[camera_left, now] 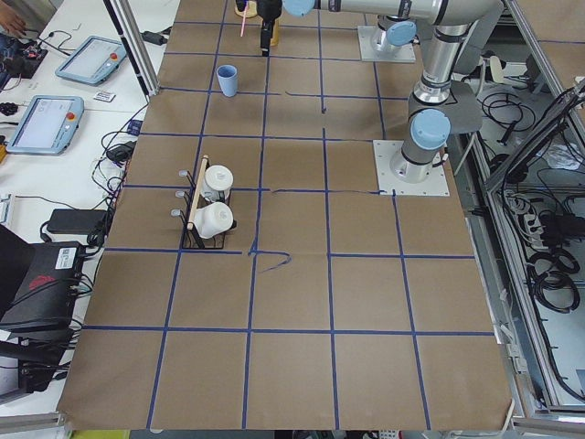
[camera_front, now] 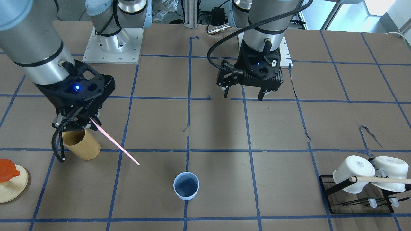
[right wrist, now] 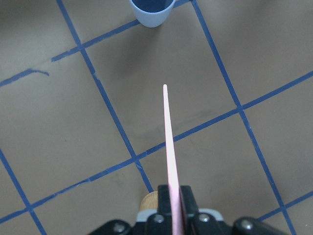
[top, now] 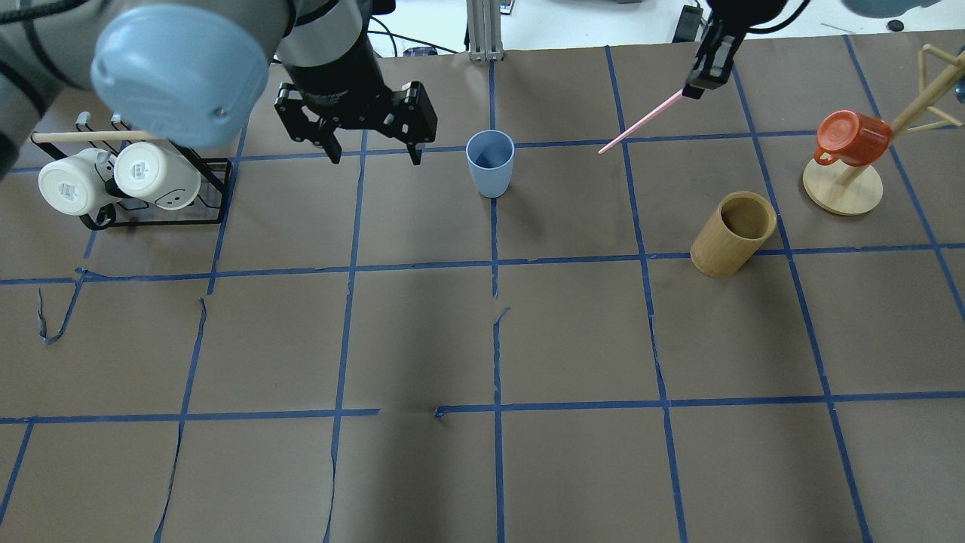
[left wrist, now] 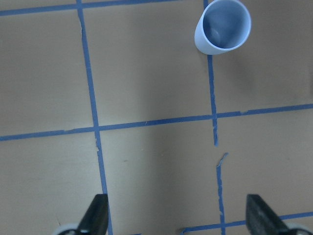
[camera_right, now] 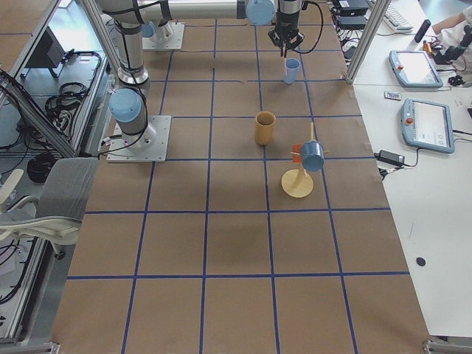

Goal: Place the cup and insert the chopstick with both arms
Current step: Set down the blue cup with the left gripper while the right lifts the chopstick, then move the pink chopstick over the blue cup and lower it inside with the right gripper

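Cup (camera_front: 186, 186) stands upright mid-worktop (camera_front: 224, 128). I've got the right end effector (camera_front: 91, 123) clamped on the chopstick (camera_front: 115, 144), which slants down toward the cup. Left end effector (top: 375, 158) hangs near the cup, fingers apart.

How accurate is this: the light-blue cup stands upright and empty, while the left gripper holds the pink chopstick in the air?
One error: the right gripper, not the left, holds the pink chopstick; the left gripper is open and empty, as the overhead exterior view shows. The light-blue cup is upright and empty.
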`<state>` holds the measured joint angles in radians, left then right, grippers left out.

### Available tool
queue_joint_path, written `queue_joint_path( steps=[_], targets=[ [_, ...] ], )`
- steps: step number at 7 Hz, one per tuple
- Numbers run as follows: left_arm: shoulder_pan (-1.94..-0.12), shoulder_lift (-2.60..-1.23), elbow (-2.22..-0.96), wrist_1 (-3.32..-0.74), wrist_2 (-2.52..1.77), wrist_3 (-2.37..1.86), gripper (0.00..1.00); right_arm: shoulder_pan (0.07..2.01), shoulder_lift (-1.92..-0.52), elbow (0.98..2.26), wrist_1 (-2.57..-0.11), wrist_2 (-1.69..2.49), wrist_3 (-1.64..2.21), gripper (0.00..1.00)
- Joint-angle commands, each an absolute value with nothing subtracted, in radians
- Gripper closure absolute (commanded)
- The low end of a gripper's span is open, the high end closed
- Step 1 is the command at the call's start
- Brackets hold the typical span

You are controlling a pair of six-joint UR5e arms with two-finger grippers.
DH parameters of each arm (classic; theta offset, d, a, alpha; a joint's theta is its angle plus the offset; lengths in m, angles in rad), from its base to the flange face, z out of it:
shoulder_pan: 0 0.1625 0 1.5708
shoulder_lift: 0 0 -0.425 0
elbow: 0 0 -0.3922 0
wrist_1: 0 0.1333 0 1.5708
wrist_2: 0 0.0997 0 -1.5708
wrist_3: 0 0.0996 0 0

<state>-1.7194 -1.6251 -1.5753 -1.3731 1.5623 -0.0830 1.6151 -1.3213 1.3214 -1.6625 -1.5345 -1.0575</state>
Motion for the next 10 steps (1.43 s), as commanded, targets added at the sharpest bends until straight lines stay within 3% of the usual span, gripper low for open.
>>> queue_joint_path(
  steps=[1,5,10],
  targets=[
    [-1.626,-1.563,-1.582,-1.444,1.565,-0.071,0.0,1.731,-1.273,1.319,-1.741,-1.593,-0.81,1.0],
    [-1.62,-1.548,-1.572,-1.505,1.562,-0.067,0.0,1.838,-1.152,1.207,-1.761,-1.594,-0.653,1.0],
    [-1.623,-1.539,-1.58,-1.508,1.562,-0.067,0.0,1.842,-1.091,1.213,-1.778,-1.585,-0.66,1.0]
  ],
)
